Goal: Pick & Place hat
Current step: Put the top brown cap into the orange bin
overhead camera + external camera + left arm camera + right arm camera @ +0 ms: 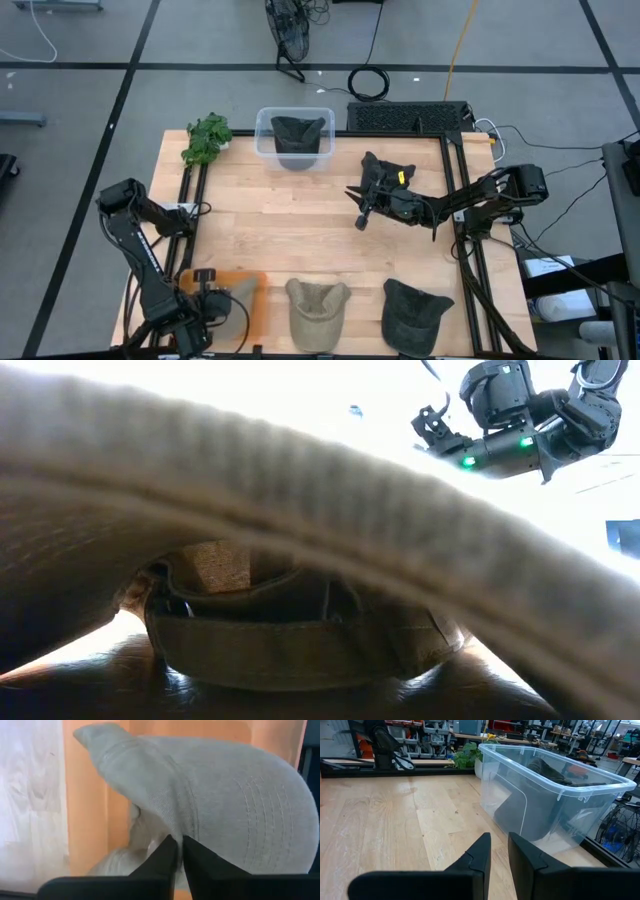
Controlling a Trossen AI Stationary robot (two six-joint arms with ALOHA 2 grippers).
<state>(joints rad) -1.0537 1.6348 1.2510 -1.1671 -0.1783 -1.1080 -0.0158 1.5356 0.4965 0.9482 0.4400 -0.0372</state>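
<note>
Wooden table (300, 235), left hand (179, 854) pinching grey hat (240, 810), right hand (499, 851) slightly parted, empty.

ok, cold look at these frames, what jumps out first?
Probably the clear plastic bin at the far edge of the table, a dark hat already inside, with the right end effector hovering empty mid-table. Then the near edge: a tan cap and a dark cap side by side, and the left end effector down at a grey hat on an orange surface.
</note>
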